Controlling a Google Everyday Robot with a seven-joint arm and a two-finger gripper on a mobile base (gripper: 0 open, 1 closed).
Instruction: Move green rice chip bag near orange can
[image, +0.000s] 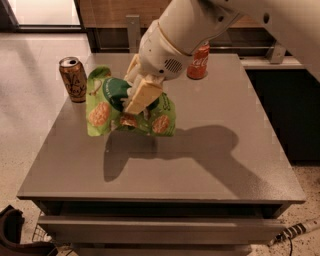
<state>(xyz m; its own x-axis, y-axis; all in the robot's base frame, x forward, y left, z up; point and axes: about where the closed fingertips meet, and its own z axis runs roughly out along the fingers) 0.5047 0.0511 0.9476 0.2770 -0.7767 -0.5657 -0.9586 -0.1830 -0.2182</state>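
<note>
Green bag (99, 113) in claw (130, 104) — near can (73, 80)

- Grey flat tabletop (215, 155) carries both cans.
- Brownish-orange metal drink can (73, 79): upright, near the rear-left edge.
- Crinkly light-green rice chip bag (100, 114): just right of and in front of that can, held off the tabletop.
- Gripper (132, 103): above left-centre, fingers (142, 95) clamped on the bag's middle.
- Red metal cola can (198, 63): upright at the rear, right of the bag, well apart.
</note>
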